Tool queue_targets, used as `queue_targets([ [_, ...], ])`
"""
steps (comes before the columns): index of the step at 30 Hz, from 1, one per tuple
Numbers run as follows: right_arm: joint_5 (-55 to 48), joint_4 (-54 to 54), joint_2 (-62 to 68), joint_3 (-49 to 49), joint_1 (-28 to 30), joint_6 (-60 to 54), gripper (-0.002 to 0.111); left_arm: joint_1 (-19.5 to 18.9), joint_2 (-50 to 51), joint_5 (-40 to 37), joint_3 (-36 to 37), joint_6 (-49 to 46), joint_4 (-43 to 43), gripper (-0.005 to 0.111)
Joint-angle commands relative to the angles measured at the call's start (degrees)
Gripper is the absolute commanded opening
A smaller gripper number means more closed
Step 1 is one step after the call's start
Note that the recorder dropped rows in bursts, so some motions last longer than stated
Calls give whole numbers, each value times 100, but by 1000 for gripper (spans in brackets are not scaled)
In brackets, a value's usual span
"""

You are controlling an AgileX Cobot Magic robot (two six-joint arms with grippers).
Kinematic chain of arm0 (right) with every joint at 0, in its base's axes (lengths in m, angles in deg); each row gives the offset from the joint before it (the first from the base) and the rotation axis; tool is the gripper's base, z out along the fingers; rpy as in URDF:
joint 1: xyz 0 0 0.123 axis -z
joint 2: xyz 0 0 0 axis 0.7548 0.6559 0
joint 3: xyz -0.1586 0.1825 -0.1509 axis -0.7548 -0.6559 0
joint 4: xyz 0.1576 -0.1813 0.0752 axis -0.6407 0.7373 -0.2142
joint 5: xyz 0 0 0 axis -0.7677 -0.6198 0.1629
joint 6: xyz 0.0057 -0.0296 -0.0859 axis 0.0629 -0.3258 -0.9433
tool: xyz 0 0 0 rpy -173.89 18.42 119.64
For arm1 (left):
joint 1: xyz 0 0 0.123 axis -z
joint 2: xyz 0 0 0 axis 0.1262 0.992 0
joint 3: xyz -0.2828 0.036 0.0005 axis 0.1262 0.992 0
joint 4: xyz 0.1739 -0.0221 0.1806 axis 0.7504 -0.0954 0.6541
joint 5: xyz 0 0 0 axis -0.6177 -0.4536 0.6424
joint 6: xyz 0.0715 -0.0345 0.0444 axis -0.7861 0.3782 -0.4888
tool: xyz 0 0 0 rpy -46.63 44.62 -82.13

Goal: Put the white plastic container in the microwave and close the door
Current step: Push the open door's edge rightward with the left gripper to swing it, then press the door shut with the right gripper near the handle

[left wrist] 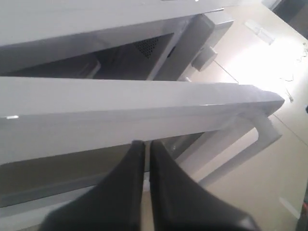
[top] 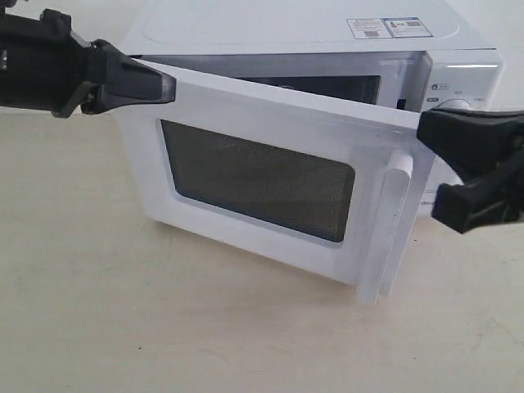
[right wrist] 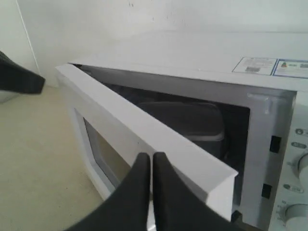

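Plastic container (right wrist: 185,120) is in, so I'd push the door (top: 270,115) at its 3 o'clock edge by the handle (top: 391,229), my right pincer (right wrist: 152,161) tips pressed together.

A pale beige table (top: 123,327) with faint lines fills the lower half of the exterior view. A plain white wall (top: 503,24) shows in its upper right corner. In the left wrist view, a bright patch of light (left wrist: 262,62) shines on the table.

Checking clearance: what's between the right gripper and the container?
The half-open door: in the right wrist view its top edge runs between the right gripper and the container.
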State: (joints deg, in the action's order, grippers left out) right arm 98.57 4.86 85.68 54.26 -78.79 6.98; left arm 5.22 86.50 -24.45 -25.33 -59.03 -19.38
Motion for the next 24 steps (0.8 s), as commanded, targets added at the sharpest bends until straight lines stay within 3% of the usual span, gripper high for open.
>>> queue_targets([
  [1,21,506,889,595,-3,415,0,17,-423,451,10,337,636,4],
  [5,-177,1502,1628,1204,-7,1553,0,17,-1078,1063,10,1741,2055,4],
  [9,-422,1502,2170,1565,-7,1577,0,17,-1505,1063,10,2368,2651,4],
  [19,-1306,1490,3318,2674,14,1401,0,17,-3024,681,19,4672,5219,4],
  [24,-1723,1462,3686,3081,187,1409,0,17,-3707,584,275,5470,5940,4],
])
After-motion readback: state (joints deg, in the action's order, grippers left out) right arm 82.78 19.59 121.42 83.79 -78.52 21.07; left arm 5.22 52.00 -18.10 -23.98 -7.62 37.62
